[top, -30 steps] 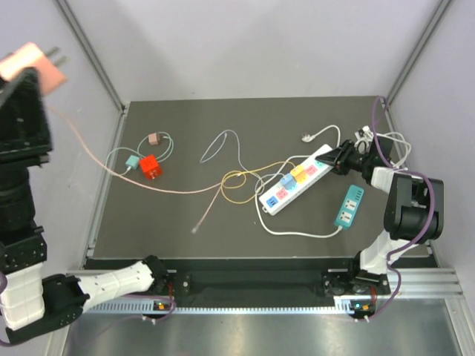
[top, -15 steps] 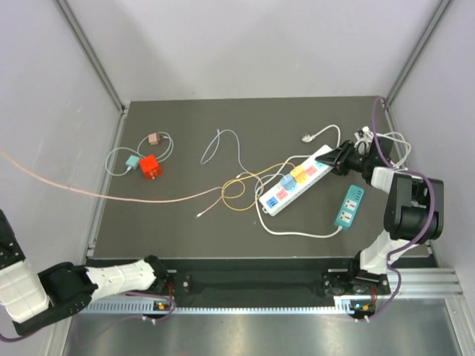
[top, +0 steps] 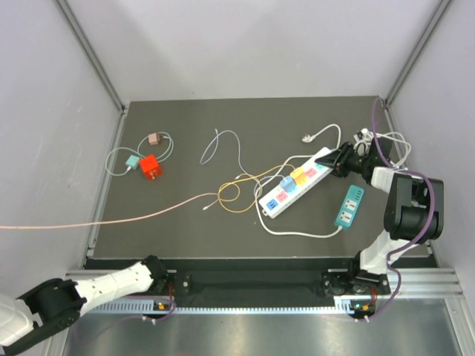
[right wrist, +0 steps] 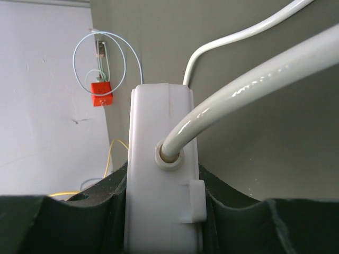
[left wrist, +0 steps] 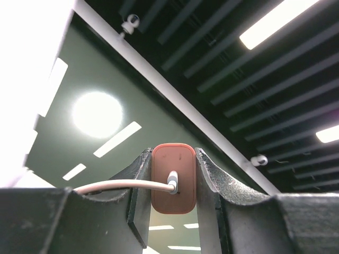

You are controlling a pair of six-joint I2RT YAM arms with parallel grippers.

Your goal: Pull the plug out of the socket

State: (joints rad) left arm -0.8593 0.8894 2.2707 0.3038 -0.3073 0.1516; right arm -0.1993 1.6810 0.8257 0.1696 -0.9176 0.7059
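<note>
Beyond the left edge of the worktop (top: 171, 237), out of the overhead view, my left jaws are clamped on the salmon-pink plug (left wrist: 172, 178); a finger (left wrist: 139, 182) presses each long side, with ceiling lights behind it; the plug is out of any socket and well apart from the white power strip (top: 297, 182). Its pink cable (top: 111, 219) crosses the left edge and runs over the worktop; its other end lies near the yellow cable (top: 245, 180) toward the middle. Near the far right corner my right jaws are closed on the strip's cord end, where its white cord (right wrist: 254, 79) enters; the strip is tilted, cord end up, slanting toward the middle; a teal strip (top: 349, 205) lies just beside it, nearer the right edge.
</note>
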